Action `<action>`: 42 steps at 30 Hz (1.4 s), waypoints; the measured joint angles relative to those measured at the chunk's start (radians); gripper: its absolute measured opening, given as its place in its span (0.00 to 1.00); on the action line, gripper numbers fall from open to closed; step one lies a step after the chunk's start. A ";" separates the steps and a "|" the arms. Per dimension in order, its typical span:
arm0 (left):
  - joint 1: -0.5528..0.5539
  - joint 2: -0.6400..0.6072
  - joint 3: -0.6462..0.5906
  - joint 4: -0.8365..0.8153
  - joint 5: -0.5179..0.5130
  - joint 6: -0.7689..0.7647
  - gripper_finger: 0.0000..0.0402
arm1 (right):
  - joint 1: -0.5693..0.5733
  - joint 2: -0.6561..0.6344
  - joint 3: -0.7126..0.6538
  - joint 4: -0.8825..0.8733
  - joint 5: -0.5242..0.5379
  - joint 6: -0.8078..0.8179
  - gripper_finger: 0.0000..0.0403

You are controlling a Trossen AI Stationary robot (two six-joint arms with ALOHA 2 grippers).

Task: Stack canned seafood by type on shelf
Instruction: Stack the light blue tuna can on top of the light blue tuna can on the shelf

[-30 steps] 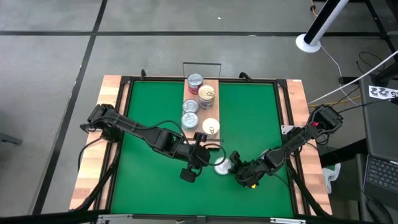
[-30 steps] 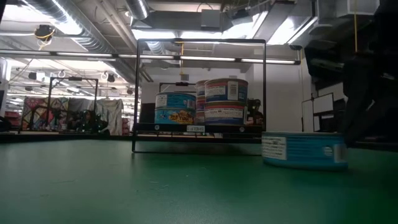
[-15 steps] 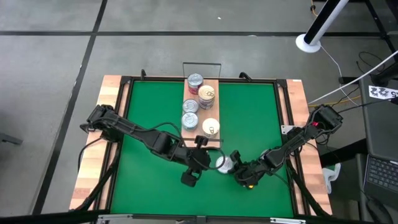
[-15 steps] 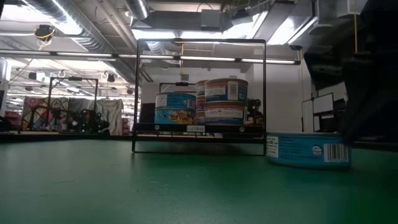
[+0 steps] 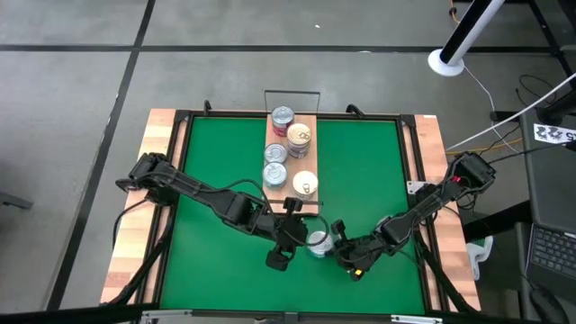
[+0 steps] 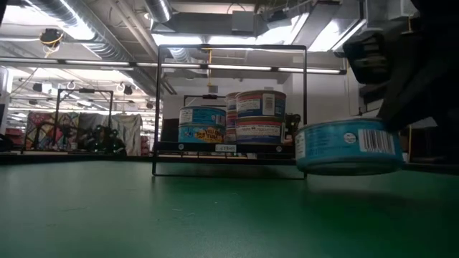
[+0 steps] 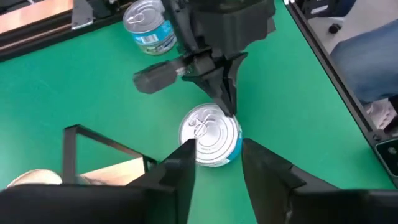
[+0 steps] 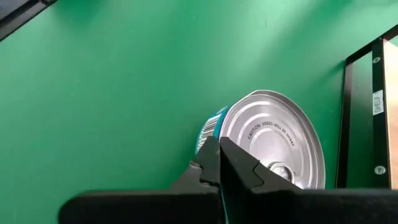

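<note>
Start on the left: your left end effector (image 5: 301, 241) is raised well above the green mat (image 5: 211, 171), just in front of the shelf (image 5: 307, 162), and its fingers (image 7: 180, 177) now point down toward a blue-labelled tin (image 5: 317, 242). A second ago that tin rested flat on the mat beside the left arm; now, in the low view, it rides clear of the surface and slightly tilted, so the pickup looks to have begun. The fingers have also spread a little over the last second, and they are still clear of the tin.

In the middle, the shelf carries 5 stacks or single tins (image 5: 291, 145), silver and cream-gold tops, with a free spot at its near end.

On the right, your right end effector (image 5: 340, 245) is clenched tight on the far rim of the same tin. It has pressed in closer since a second ago, apparently lifting the tin off the mat. Another loose tin (image 7: 148, 25) lies behind the right arm.
</note>
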State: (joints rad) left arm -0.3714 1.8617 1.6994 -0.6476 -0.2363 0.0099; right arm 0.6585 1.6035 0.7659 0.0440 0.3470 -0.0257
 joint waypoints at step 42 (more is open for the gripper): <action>-0.059 0.226 0.000 -0.002 -0.161 0.178 0.57 | -0.110 -0.001 0.008 0.264 0.021 0.365 0.00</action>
State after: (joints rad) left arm -0.4305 2.0872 1.6993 -0.6494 -0.3968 0.1875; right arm 0.5488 1.6028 0.7742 0.3084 0.3682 0.3389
